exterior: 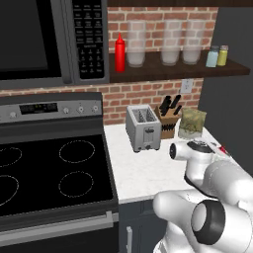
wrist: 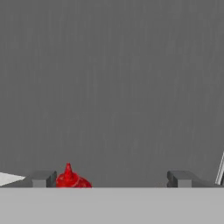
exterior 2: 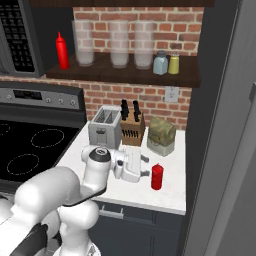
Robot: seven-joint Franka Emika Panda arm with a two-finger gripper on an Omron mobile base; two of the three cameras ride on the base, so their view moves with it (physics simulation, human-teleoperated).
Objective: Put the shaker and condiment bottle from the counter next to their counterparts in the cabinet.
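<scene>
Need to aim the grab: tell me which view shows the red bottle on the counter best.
The right base view: the bottle stands whole and upright on the counter, just right of the open claw. The hand view catches only its nozzle and shoulder at the bottom edge. In the left base view the arm hides almost all of it.

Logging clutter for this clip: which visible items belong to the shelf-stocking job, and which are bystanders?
Job:
condiment bottle on the counter
blue-grey shaker, already on the shelf beside the yellow-green shaker
slim red bottle
open gripper

Bystanders:
toaster
knife block
frosted jars
stove
microwave
</scene>
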